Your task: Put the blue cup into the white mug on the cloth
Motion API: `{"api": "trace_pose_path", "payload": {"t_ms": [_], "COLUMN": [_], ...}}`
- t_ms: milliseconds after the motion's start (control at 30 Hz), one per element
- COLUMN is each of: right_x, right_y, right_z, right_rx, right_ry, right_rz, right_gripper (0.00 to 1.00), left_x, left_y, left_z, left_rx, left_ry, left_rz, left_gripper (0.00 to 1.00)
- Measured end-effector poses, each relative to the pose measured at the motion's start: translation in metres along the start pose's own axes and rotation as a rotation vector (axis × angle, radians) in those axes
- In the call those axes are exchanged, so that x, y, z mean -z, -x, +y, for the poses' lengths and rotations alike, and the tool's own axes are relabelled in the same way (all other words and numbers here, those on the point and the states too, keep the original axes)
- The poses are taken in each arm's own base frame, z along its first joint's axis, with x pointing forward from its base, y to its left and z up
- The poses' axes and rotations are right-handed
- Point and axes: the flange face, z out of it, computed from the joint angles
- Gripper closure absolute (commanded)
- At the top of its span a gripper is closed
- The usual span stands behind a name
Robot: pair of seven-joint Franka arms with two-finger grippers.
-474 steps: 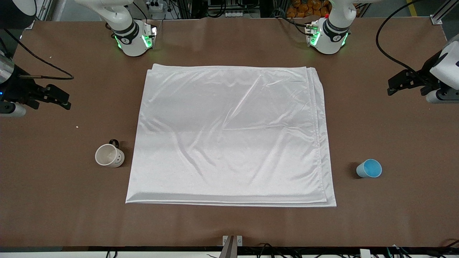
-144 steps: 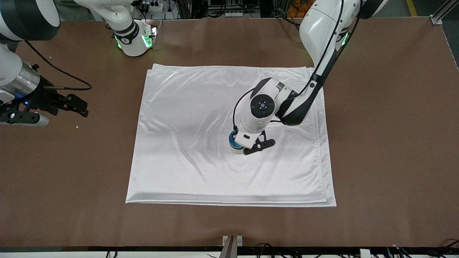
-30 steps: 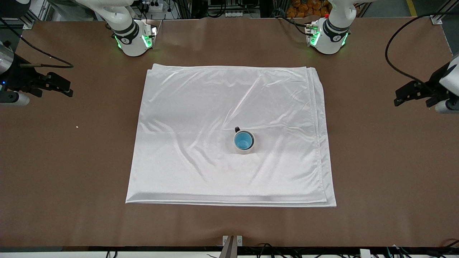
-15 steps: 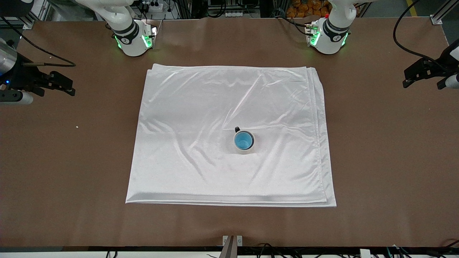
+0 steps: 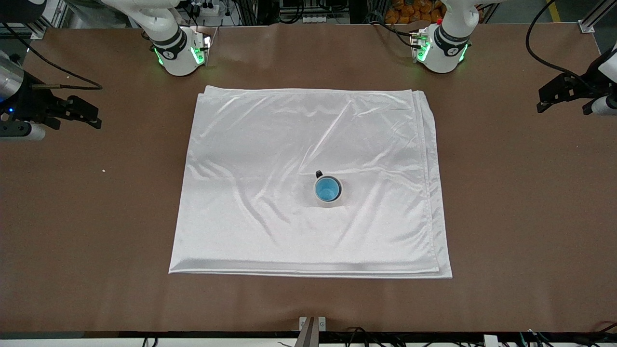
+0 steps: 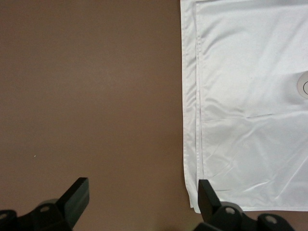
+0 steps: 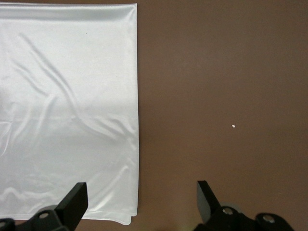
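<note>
The blue cup (image 5: 328, 189) stands inside the white mug (image 5: 340, 194), whose black handle points toward the robots' bases. The mug stands upright on the white cloth (image 5: 270, 144), near its middle and a little toward the left arm's end. My left gripper (image 5: 542, 100) is open and empty over bare table at the left arm's end; its wrist view (image 6: 142, 202) shows the cloth's edge (image 6: 240, 120) and a sliver of the mug's rim (image 6: 304, 85). My right gripper (image 5: 94, 119) is open and empty over bare table at the right arm's end, and its wrist view (image 7: 139, 204) shows the cloth (image 7: 67, 110).
The brown table (image 5: 520, 217) lies bare around the cloth. A small white crumb (image 5: 103, 170) lies on the table toward the right arm's end, also in the right wrist view (image 7: 233, 126). The two arm bases (image 5: 181, 53) stand at the table's edge farthest from the front camera.
My left gripper has drawn back toward the arm bases, away from the cloth. The right gripper has barely shifted. The cup and mug have not moved.
</note>
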Motion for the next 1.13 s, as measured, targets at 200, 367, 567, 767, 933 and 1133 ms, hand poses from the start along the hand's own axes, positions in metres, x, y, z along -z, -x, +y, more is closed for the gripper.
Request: {"api": "trace_pose_path", "payload": {"t_ms": [200,367,567,767,933,1133], "right_x": [0.0002,0.001,0.0028,0.0046,0.0051,0.0057], "right_y": [-0.0002,-0.0009,-0.003,-0.0044,-0.0047,-0.0051], "right_z": [0.0004,0.0014,0.0018,0.0024,0.0034,0.0038], "right_rx": [0.0,-0.001,-0.001,-0.001,-0.002,-0.002], "right_ry": [0.002,0.01,0.013,0.017,0.026,0.03], "right_rz": [0.002,0.01,0.03,0.046,0.05,0.055], "right_gripper": [0.0,0.0,0.0,0.0,0.0,0.0], "left_x": [0.0005,0.0005,0.0004,0.0002,-0.0002,-0.0002], "left_y": [-0.0002,-0.0002,-0.0001,0.0,0.0001,0.0001], "left_z": [0.0097,0.0109,0.011,0.011,0.011,0.011], "left_rx": [0.015,0.013,0.014,0.014,0.014,0.015], "left_ry": [-0.002,-0.002,-0.002,-0.002,-0.002,-0.002], "left_rz": [0.0,-0.001,-0.001,-0.003,-0.004,-0.004], "left_gripper": [0.0,0.0,0.0,0.0,0.0,0.0]}}
